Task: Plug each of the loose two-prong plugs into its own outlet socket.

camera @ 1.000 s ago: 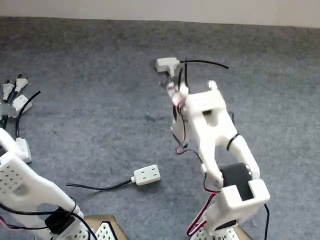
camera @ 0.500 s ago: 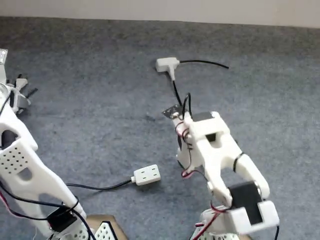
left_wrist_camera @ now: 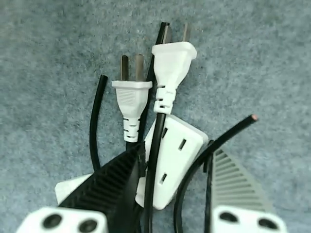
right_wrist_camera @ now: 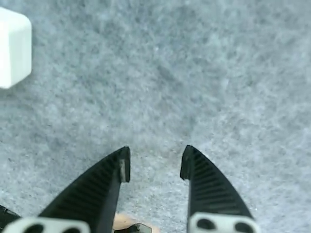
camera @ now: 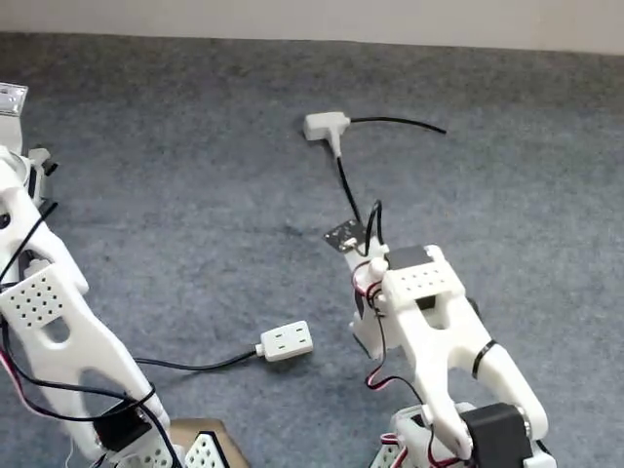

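Two white two-prong plugs (left_wrist_camera: 132, 99) (left_wrist_camera: 172, 58) lie side by side on the grey carpet, prongs pointing away from my left gripper (left_wrist_camera: 177, 150). That gripper is open and straddles their black cords and a white outlet socket (left_wrist_camera: 172, 162) lying under them. The left arm (camera: 39, 292) stretches to the far left edge. Another white outlet socket (camera: 287, 341) on a black cord lies at the near centre. My right gripper (right_wrist_camera: 155, 162) hangs open over bare carpet with nothing between its fingers; a white block (right_wrist_camera: 12, 46) sits off to its side.
A white T-shaped plug piece (camera: 327, 125) with two black cords lies at the far centre. The right arm (camera: 439, 341) sits folded back at the near right. Wide grey carpet (camera: 195, 195) separates the arms. A pale wall edge runs along the back.
The right arm has pulled back from the T-shaped piece toward the near edge. The left arm has swung out to the far left over the pile of plugs.
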Robot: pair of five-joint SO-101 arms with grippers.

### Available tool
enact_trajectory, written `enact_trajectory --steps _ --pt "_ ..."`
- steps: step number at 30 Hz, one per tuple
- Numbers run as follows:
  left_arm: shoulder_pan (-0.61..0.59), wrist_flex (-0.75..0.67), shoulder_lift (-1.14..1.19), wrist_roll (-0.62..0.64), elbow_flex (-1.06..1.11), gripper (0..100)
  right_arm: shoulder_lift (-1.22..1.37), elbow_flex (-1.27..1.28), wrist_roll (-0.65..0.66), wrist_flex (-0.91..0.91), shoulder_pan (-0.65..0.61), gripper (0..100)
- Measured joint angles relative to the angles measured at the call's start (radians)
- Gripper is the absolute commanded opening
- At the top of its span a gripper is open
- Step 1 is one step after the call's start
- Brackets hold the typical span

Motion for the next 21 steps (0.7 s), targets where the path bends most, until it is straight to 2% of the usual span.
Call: enact_trajectory --steps 3,14,21 --pt "0.005 0.032 0.0 0.0 -0.008 4 0.0 0.0 0.0 0.0 0.0 17.6" --pt "0.058 0.121 -0.002 0.031 -0.023 1 0.0 0.0 0.0 0.0 0.0 17.6" --pt "0.071 0.184 0.015 0.041 -0.173 1 0.0 0.0 0.0 0.0 0.0 17.6"
